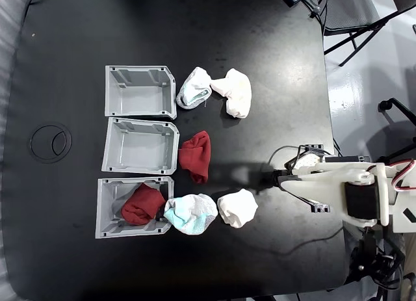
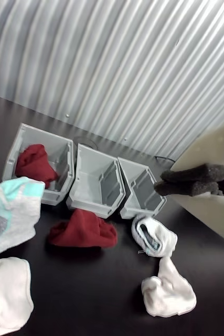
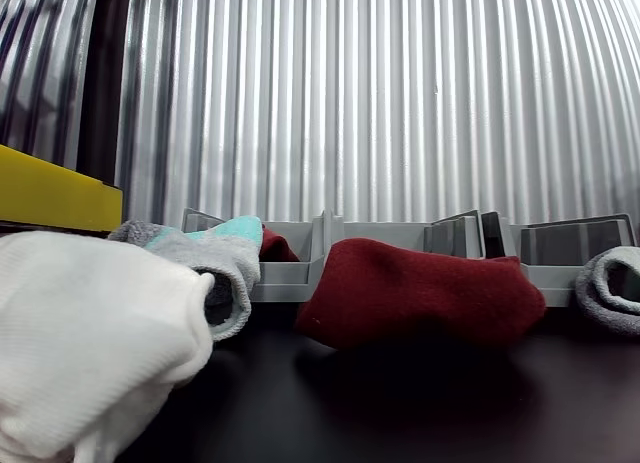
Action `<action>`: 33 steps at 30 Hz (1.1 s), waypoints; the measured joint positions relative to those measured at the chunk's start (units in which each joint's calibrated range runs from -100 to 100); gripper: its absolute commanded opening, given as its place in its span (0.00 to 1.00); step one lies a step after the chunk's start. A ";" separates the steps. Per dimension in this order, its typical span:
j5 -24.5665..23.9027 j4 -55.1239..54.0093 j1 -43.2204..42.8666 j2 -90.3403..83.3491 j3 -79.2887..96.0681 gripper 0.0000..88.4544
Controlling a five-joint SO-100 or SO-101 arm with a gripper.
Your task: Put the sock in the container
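The sock most likely meant next, a dark red one, lies on the black table ahead of the fingers, just in front of the open side of the middle bin and not inside it. The fixed view shows three grey bins in a column. The bin nearest the bottom of that view already holds another red sock, with a white-and-mint sock pressed against its front edge. The top bin and the middle bin are bare.

The gripper hangs above the table, well back from every sock, and carries nothing. In the wrist view its dark padded fingers lie pressed together, clenched on air. A plain white sock is the closest thing to the fingertips, just ahead and to one side; two more pale socks sit farther off by the top bin.

By my reading, the step in hand is between placements: one sock is stowed and a fresh pick has not begun. Which sock is the target I cannot tell for certain. The next move calls for parting the fingers, reaching forward and down over the chosen sock, and pinching a good fold of cloth before lifting it over a bin wall.
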 measured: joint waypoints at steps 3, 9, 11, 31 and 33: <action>0.00 0.00 1.48 -5.02 3.96 0.01; 0.00 -3.70 7.41 -15.91 15.68 0.01; 0.00 -7.32 9.63 -19.59 22.07 0.01; 0.00 -42.22 11.01 -58.94 88.11 0.01; 0.00 -42.39 11.01 -59.19 90.54 0.01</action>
